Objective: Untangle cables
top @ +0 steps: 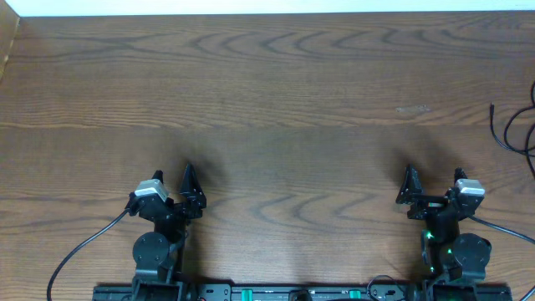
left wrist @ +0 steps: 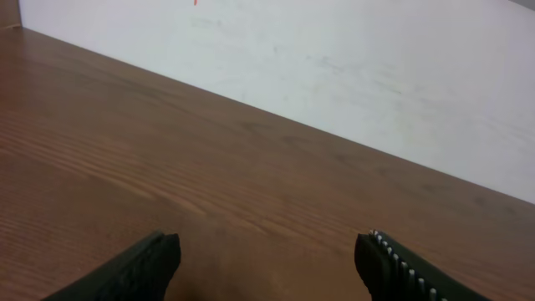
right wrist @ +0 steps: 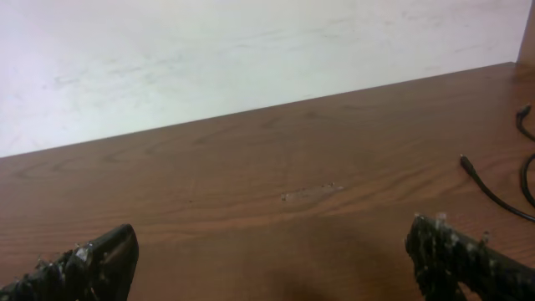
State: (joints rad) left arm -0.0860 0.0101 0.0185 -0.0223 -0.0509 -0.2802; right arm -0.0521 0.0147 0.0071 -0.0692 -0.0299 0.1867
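While both arms sit at the near edge, I'm looking down on a brown wooden table with heavy grain, and both wrist cameras show it running back to a plain white wall. A faint pale scuff marks the wood on the right half, ahead of the right arm. The left gripper hangs well above bare wood with its jaws spread wide and nothing between them; in its own camera I see only table between the two dark fingers. The right gripper is even wider apart and just as empty, its fingers flecked with pale specks. The cables I can see are thin black strands at the far right edge of the table, looping out of the overhead frame. They lie ahead and to the right of the right gripper, well apart from it, and much farther from the left one. From the right wrist I can make out one small plug end lying flat on the wood, its cord trailing away to the right. How the strands cross I cannot tell, since most of them lie beyond the edge of view. Thicker black leads trail from the camera on each gripper.
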